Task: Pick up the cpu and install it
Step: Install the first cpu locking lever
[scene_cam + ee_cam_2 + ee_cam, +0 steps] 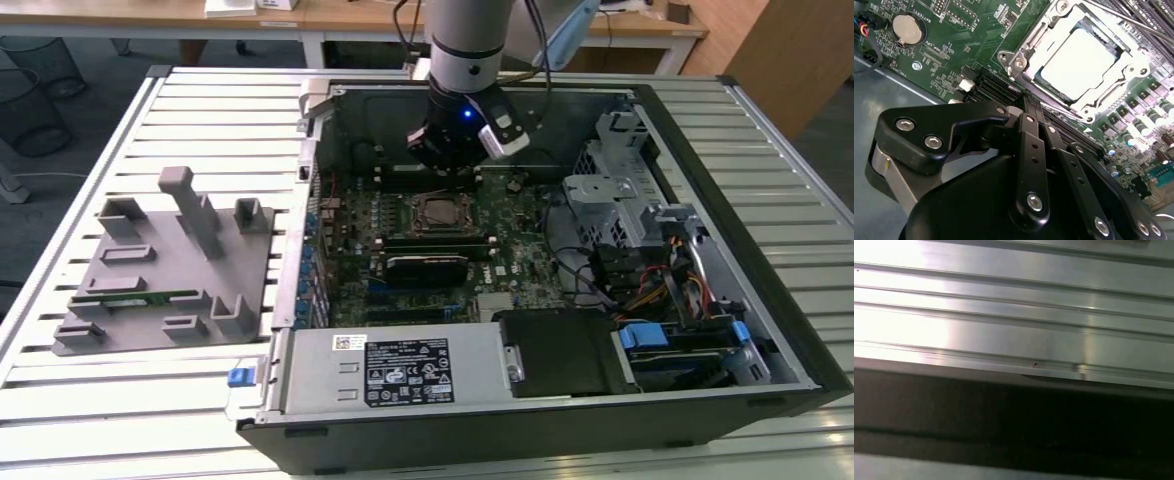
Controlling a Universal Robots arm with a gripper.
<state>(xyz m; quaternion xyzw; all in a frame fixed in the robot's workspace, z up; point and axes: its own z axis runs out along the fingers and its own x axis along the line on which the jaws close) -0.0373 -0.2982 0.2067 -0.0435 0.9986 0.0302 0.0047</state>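
1. My fingers are drawn together into a narrow point with nothing between them; in the second wrist view their black links meet just short of the socket.
2. One cpu lies flat in the socket on the motherboard, its shiny top facing up. It is square, so it has no long axis; its edges run parallel to the socket's metal frame, which surrounds it on all sides.
3. In the exterior view I hang over the open computer case, just behind the one socket at the board's middle.
4. One coin battery sits on the board, well apart from the cpu.
5. One grey fixture tray rests on the slatted counter toward the exterior view's left of the case, with one thin green memory stick lying in it.
6. The first wrist view shows the counter's pale metal slats above a dark band.
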